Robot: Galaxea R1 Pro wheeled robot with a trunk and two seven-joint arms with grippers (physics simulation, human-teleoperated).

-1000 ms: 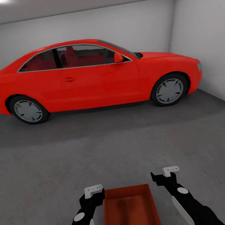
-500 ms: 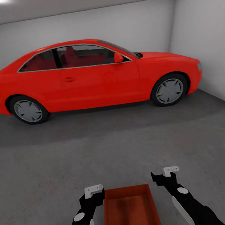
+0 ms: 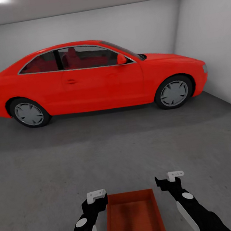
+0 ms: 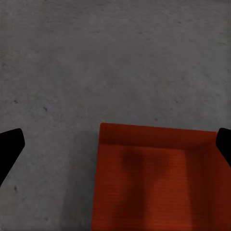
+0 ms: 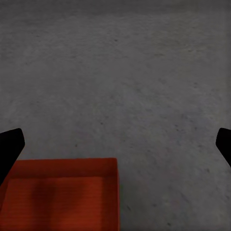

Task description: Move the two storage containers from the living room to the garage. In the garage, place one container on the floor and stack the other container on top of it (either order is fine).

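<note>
A rust-red open-top storage container (image 3: 134, 220) lies on the dark grey garage floor (image 3: 120, 148), right in front of me and between my two arms. Its inside is bare. My left gripper (image 3: 95, 200) hangs open beside its far left corner, and my right gripper (image 3: 167, 180) hangs open just past its far right corner. Neither holds it. The left wrist view has the container (image 4: 154, 183) below the widely spread fingers (image 4: 9, 147). In the right wrist view one corner of the container (image 5: 62, 202) shows, with the fingers (image 5: 9, 144) far apart.
A red coupe car (image 3: 87, 79) stands side-on across the back of the garage. White walls close the back and the right side (image 3: 215, 40). A wide stretch of concrete lies between the car and the container.
</note>
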